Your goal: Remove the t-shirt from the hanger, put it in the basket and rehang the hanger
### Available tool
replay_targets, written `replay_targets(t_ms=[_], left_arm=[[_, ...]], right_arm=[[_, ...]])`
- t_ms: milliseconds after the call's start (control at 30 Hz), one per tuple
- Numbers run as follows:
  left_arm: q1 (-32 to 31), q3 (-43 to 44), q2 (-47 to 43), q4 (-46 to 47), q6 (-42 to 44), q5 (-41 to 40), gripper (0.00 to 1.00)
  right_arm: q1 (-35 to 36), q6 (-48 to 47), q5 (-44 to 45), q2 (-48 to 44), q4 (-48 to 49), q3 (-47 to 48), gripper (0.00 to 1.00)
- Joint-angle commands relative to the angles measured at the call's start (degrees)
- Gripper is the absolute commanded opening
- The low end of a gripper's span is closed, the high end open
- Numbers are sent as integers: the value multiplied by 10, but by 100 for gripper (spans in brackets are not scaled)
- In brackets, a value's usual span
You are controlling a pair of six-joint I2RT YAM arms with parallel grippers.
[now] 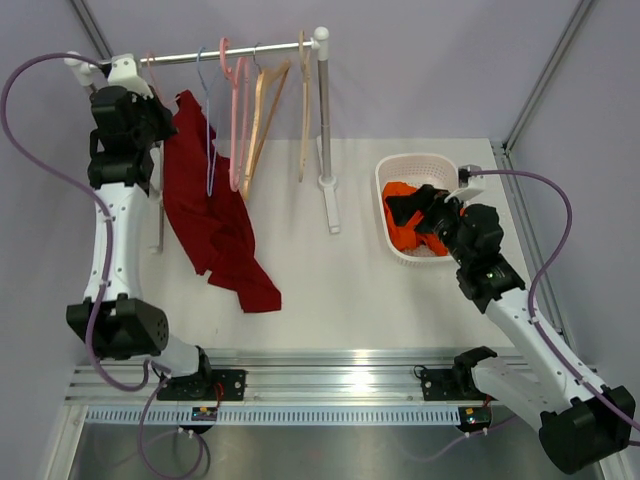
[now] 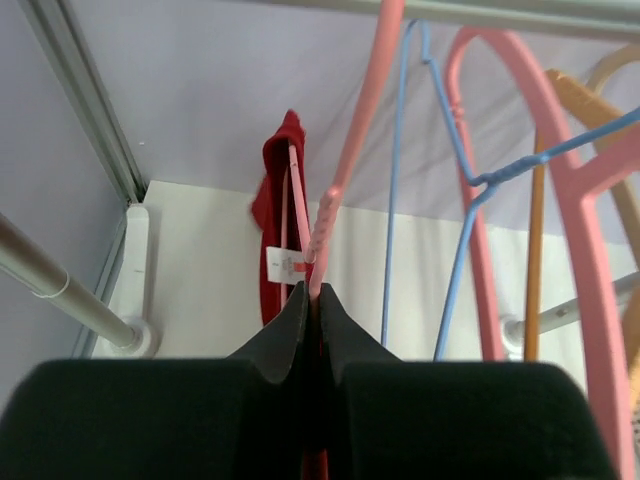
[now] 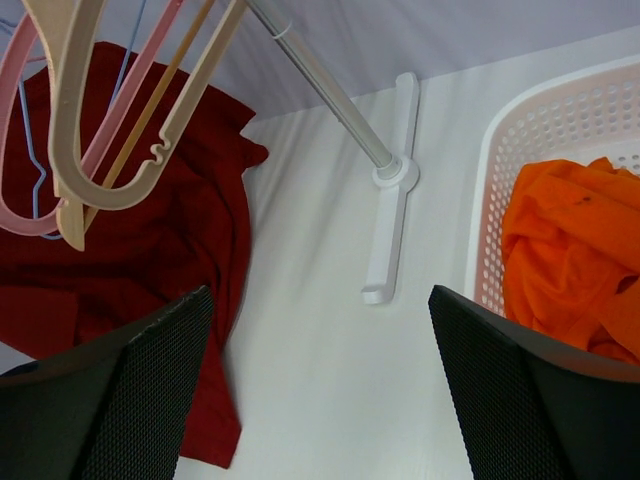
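Observation:
The red t-shirt (image 1: 215,220) hangs at the left end of the rail and trails down onto the white table; it also shows in the left wrist view (image 2: 275,200) and the right wrist view (image 3: 150,230). My left gripper (image 1: 160,120) is raised beside the shirt's top. Its jaws (image 2: 315,292) are shut on the thin pink hanger (image 2: 350,150) that runs down into the shirt's neck, next to the white label. My right gripper (image 1: 420,205) hovers over the basket, open, with nothing between its fingers (image 3: 320,390).
Several empty hangers (image 1: 245,110), blue, pink and wooden, hang on the rail (image 1: 230,52). The rack's post (image 1: 322,110) and foot (image 3: 390,220) stand mid-table. A white basket (image 1: 385,200) at the right holds an orange garment (image 3: 570,250).

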Motion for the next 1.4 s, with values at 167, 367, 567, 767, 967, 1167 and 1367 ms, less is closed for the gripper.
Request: replay_targets(t_ms=[167, 367, 567, 767, 967, 1167, 1367], left_arm=[[2, -47, -120, 104, -65, -1, 0], [2, -52, -124, 128, -46, -9, 0], [2, -148, -166, 154, -66, -22, 0], [-4, -321, -289, 196, -153, -38, 0], [-17, -405, -445, 157, -164, -105, 0], [-28, -421, -533, 99, -185, -103, 0], [-29, -408, -562, 51, -205, -84, 0]], right_arm=[[74, -44, -7, -15, -18, 65, 95], [116, -51, -2, -16, -30, 81, 95], [133, -50, -4, -23, -39, 87, 95], [178, -44, -17, -12, -80, 119, 95], [293, -40, 41, 30, -81, 155, 95], [461, -67, 132, 121, -61, 225, 95], [594, -107, 146, 253, -64, 340, 96]])
